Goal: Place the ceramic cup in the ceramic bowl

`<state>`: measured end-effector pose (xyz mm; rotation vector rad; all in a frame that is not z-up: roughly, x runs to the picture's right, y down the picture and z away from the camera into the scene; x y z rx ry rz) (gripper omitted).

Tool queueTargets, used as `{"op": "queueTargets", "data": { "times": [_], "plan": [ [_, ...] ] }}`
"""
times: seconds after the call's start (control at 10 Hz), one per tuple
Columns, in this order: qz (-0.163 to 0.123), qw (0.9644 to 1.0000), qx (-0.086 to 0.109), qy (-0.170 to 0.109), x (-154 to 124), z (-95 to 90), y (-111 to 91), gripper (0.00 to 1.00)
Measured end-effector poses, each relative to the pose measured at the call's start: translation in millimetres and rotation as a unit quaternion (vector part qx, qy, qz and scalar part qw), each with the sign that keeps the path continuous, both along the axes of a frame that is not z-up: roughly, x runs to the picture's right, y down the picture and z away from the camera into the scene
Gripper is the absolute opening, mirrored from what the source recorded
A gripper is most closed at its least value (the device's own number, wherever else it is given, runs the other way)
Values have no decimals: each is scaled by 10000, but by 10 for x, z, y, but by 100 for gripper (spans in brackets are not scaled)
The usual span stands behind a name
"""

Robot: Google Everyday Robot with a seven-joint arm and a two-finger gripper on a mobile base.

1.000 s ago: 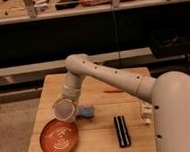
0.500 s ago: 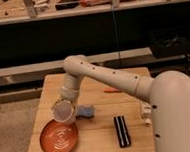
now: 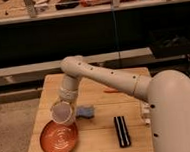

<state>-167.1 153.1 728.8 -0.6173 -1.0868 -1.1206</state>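
The ceramic cup point(image 3: 62, 113) is small, pale whitish-pink, and tilted so its round rim faces the camera. It hangs at the end of my arm, over the far right rim of the ceramic bowl. My gripper point(image 3: 65, 104) is shut on the cup from behind and is mostly hidden by it. The ceramic bowl point(image 3: 55, 142) is wide, shallow and orange-red with pale swirl marks, and it sits at the table's front left corner. Whether the cup touches the bowl's rim cannot be told.
On the wooden table point(image 3: 98, 98) a blue-grey lump point(image 3: 85, 112) lies just right of the cup. A black rectangular object point(image 3: 122, 131) lies front right, and a thin orange object point(image 3: 111, 90) further back. Dark shelving stands behind the table.
The cup in the gripper has hardly moved. Nothing else has moved.
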Motion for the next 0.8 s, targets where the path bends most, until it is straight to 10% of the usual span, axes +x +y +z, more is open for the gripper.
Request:
{"op": "queueTargets", "data": {
  "times": [0.8],
  "plan": [
    [-135,9998,-79,115,-103,-12,71,2]
  ]
}}
